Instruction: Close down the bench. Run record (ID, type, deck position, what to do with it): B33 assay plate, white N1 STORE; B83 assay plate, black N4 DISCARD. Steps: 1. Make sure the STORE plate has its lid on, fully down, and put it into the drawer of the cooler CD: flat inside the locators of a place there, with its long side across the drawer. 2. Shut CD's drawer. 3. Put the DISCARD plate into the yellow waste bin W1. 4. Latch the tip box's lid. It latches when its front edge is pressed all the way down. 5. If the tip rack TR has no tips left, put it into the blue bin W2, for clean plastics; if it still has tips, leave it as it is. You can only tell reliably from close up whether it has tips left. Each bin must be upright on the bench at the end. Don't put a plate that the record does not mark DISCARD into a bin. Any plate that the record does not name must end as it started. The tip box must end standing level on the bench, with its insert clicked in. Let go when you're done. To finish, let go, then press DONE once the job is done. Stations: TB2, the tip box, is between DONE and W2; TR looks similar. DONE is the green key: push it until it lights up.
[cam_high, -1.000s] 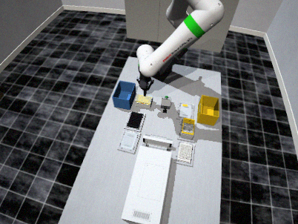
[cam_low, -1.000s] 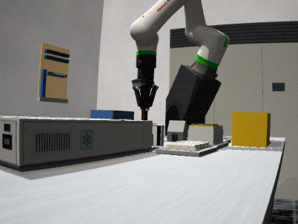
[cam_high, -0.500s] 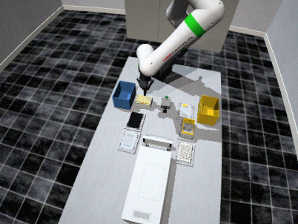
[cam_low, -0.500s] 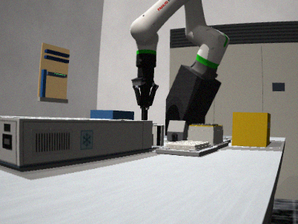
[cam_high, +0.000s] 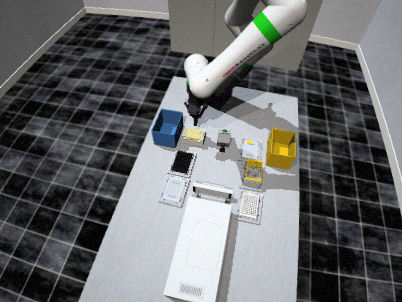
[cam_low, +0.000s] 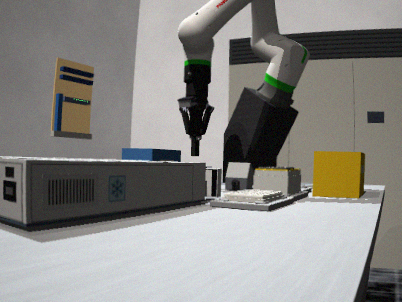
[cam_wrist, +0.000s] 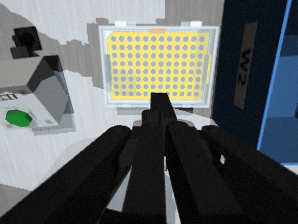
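Note:
My gripper is shut and empty. It hangs point-down above the tip box TB2, between the blue bin W2 and the green DONE key. In the wrist view the fingertips are over the near edge of the tip box, whose yellow insert has rows of grey holes. The black plate and a pale plate lie on the left of the deck, and a white plate on the right. The yellow rack TR stands near the yellow bin W1.
The cooler CD fills the near middle of the bench, with its drawer out towards the deck. W2 is close on the right of the fingers and the DONE key on the left. A white item lies beside W1.

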